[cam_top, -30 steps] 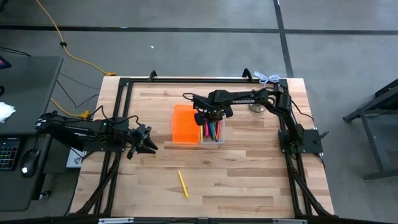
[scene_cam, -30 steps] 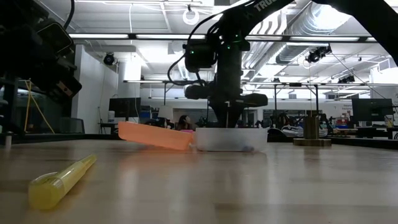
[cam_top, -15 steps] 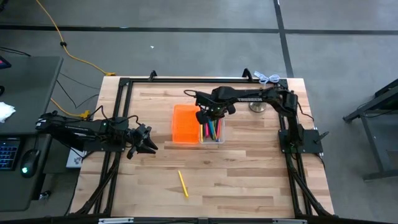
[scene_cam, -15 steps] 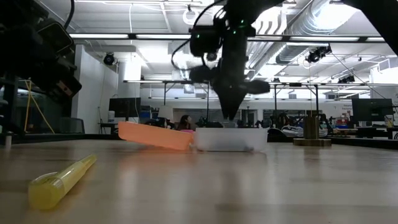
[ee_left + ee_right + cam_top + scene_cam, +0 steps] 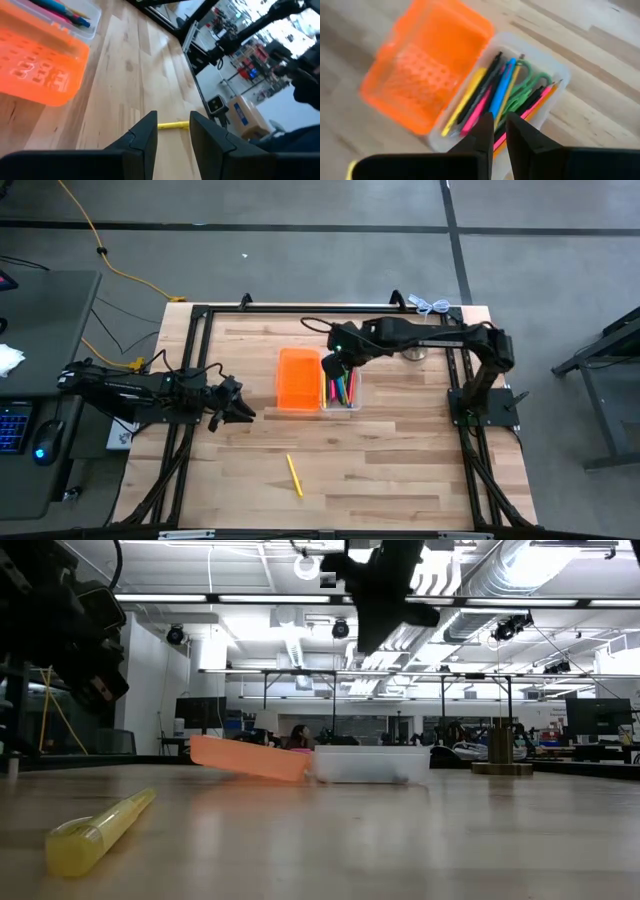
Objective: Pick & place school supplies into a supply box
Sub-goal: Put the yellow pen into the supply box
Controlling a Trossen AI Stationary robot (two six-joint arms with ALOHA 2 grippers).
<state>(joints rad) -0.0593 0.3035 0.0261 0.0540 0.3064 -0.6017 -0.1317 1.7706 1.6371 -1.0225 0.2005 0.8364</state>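
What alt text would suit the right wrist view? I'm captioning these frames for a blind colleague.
Seen from above, past the right tool with its fingers nearly together and empty, the supply box lies open on the wooden table. Its clear half holds pens and pencils and green-handled scissors; its orange half is empty.

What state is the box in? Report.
Open: the box's orange lid lies flat beside the clear tray, pens exposed.

Robotics lab, exposed ceiling ducts, concrete floor
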